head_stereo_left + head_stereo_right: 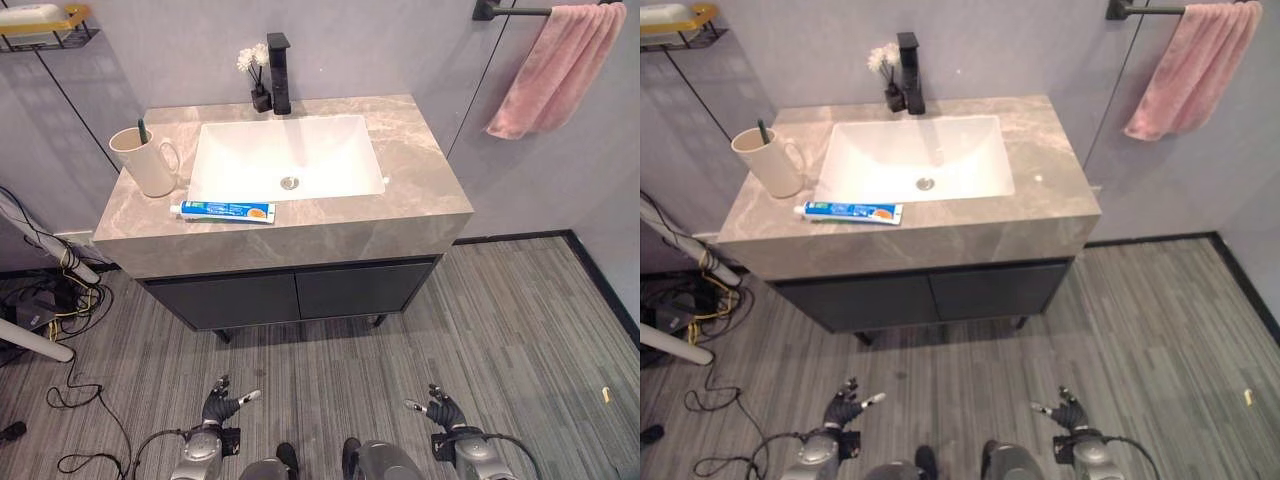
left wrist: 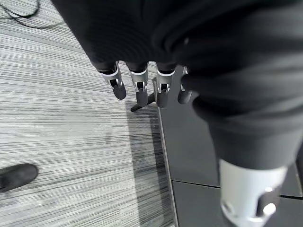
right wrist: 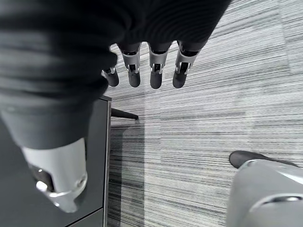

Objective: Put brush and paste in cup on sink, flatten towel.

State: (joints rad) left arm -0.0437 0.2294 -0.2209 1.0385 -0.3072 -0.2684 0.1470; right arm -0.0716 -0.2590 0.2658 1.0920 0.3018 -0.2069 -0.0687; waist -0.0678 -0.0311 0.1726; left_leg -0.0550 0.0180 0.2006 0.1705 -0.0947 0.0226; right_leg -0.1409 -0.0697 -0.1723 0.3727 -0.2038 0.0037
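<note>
A cream cup (image 1: pixel 146 160) stands on the grey stone counter (image 1: pixel 420 180) left of the white sink basin (image 1: pixel 285 155), with a dark green brush (image 1: pixel 142 130) standing in it. A blue and white paste tube (image 1: pixel 222 210) lies flat on the counter's front strip, below the basin. A pink towel (image 1: pixel 555 70) hangs bunched from a black bar (image 1: pixel 510 12) on the wall at the upper right. My left hand (image 1: pixel 222 405) and right hand (image 1: pixel 440 408) hang low over the floor in front of the cabinet, both open and holding nothing, with fingers (image 2: pixel 139 87) straight.
A black tap (image 1: pixel 279 72) and a small vase of white flowers (image 1: pixel 255 75) stand behind the basin. A wire shelf with a yellow dish (image 1: pixel 45 25) is on the wall at upper left. Dark cabinet doors (image 1: pixel 290 293) are under the counter. Cables and white legs (image 1: pixel 40 300) clutter the floor at left.
</note>
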